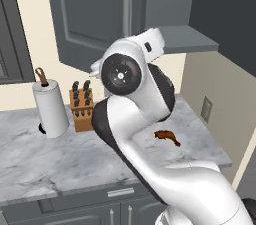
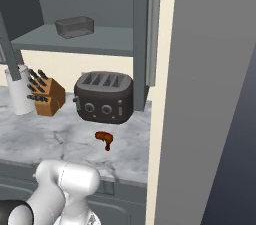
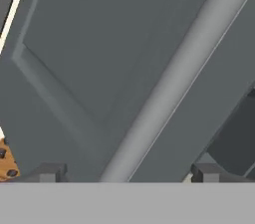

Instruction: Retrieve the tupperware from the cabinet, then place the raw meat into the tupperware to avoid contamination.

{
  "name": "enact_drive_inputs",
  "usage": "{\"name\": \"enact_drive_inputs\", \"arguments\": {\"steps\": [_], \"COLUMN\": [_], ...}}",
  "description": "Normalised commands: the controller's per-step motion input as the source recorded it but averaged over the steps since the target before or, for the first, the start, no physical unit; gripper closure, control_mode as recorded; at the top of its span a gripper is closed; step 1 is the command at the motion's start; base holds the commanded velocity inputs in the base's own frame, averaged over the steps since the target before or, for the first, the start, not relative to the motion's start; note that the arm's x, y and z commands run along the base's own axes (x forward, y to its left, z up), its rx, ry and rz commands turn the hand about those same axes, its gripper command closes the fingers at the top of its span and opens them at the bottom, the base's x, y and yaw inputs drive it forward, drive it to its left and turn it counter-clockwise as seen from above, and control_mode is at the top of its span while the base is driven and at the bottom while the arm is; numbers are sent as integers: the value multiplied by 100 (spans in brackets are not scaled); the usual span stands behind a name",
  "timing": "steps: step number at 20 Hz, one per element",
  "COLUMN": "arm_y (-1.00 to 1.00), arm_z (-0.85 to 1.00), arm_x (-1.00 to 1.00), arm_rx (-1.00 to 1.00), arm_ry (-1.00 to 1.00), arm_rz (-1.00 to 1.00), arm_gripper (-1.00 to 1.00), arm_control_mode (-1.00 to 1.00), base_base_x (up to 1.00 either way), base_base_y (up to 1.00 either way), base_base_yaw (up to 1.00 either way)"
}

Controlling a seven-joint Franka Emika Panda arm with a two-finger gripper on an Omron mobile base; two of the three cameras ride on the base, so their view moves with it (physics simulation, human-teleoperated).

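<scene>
While the wide dark grey wall cabinet (image 2: 142,29) stands open, the small translucent dark-grey tupperware (image 2: 74,26) sits untouched on its shelf (retrieval undone). Spread wide, the gripper (image 3: 124,175) apparently straddles the silver bar handle (image 3: 169,83), gripping nothing. Reddish-brown raw meat (image 2: 104,139) waits on the marble counter (image 2: 55,136).

No readable text anywhere here, honestly. The toaster (image 2: 103,97) has round dials but no legible markings, and the knife block (image 2: 48,97) and cabinet (image 1: 95,14) carry no labels or brands.
</scene>
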Motion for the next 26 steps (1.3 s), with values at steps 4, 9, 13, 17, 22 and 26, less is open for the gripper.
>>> {"name": "enact_drive_inputs", "arguments": {"steps": [4,9,13,17,22,26], "arm_y": [46,2,-1,-27,-59,-75], "arm_z": [-18,-27,-52,-39,-24,-4], "arm_x": [-47,-95,-99,-92,-48,-32], "arm_rx": [-5,0,0,2,11,17], "arm_ry": [0,0,0,1,12,14], "arm_rz": [0,0,0,0,-1,-1], "arm_gripper": [-100,-100,-100,-100,-100,-100], "arm_control_mode": [-100,-100,-100,-100,-100,-100], "base_base_x": [0,0,0,0,0,0], "base_base_y": [0,0,0,0,0,0], "base_base_yaw": [0,0,0,0,0,0]}}
